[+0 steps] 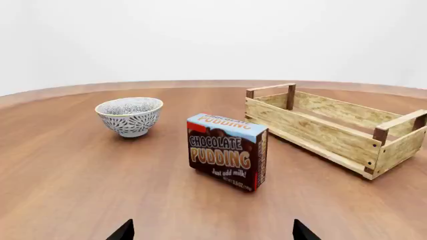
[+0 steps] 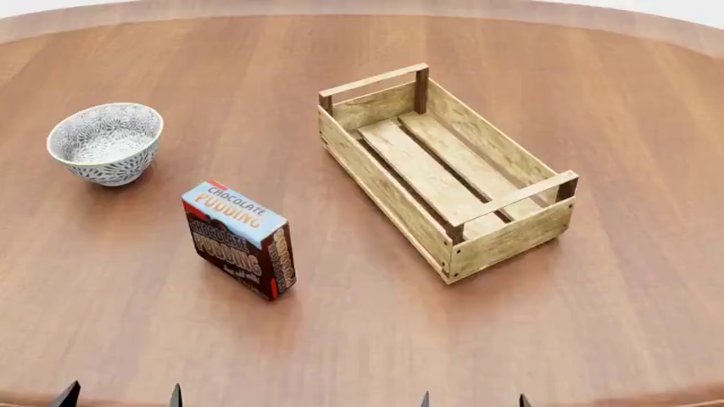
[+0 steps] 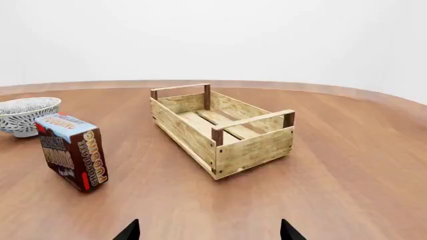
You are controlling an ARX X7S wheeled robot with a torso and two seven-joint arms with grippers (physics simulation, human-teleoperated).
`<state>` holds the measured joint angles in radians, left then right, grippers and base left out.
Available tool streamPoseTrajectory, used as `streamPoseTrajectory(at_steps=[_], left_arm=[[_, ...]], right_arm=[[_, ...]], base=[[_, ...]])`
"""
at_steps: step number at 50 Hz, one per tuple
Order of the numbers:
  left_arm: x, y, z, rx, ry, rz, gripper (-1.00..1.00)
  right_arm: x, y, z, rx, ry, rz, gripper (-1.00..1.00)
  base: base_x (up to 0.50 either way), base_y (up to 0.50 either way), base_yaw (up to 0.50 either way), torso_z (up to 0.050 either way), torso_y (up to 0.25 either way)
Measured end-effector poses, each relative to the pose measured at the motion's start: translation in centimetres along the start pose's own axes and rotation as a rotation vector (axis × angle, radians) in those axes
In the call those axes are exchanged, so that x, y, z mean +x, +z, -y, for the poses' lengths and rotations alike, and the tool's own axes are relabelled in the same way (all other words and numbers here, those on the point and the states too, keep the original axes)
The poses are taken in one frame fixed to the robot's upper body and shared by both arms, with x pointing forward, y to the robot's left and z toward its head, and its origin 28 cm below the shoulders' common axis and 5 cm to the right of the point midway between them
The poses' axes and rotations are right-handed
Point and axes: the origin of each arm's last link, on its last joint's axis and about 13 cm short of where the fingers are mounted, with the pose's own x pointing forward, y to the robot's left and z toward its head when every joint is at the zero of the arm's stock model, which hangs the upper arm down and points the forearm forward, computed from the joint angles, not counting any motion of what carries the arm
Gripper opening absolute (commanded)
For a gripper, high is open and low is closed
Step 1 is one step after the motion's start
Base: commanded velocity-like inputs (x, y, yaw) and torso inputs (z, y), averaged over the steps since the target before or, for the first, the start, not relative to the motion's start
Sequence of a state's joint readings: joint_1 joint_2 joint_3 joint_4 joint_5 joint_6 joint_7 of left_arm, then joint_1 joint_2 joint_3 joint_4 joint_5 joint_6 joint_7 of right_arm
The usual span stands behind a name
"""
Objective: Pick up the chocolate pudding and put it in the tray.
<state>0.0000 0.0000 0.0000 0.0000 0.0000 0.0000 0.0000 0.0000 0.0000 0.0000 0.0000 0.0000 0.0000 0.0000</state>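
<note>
The chocolate pudding [image 2: 240, 239] stands upright on the wooden table, light blue top up, dark brown sides; it also shows in the left wrist view [image 1: 227, 151] and the right wrist view [image 3: 71, 151]. The tray [image 2: 445, 168], a pale wood-slat crate with bar handles, sits to its right and holds nothing; it also shows in the left wrist view [image 1: 335, 126] and the right wrist view [image 3: 221, 127]. My left gripper [image 2: 121, 396] is open at the near table edge, short of the pudding, its tips [image 1: 212, 231] wide apart. My right gripper [image 2: 473, 399] is open near the edge, tips [image 3: 209, 231] wide apart.
A round white-grey patterned bowl [image 2: 105, 142] stands at the left, behind the pudding; it also shows in the left wrist view [image 1: 130, 116] and the right wrist view [image 3: 24, 115]. The round table's far rim [image 2: 362, 10] curves across the back.
</note>
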Motion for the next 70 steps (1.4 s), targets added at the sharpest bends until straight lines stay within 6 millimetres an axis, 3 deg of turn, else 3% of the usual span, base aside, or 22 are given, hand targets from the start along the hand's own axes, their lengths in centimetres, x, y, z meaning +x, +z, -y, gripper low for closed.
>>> streamPoseTrajectory(at_steps=[28,53,70], left_arm=[[-0.2,3.1,-0.1,0.019,-0.006,0.069,1.0],[-1.3,2.3,0.0,-0.001,-0.032,0.066,1.0],[-2.0,2.8,0.0,-0.008,-0.044,0.086,1.0]], right_arm=[[0.2,3.3,0.0,-0.097,0.002,0.06,1.0],[-0.1,2.8,-0.7,-0.087,0.011,0.089,1.0],[-0.4,2.9,-0.7,-0.089,0.014,0.102,1.0]], base=[[0.12,0.02,0.0,0.0,0.0],[0.35,0.04,0.0,0.0,0.0],[0.36,0.04,0.0,0.0,0.0]])
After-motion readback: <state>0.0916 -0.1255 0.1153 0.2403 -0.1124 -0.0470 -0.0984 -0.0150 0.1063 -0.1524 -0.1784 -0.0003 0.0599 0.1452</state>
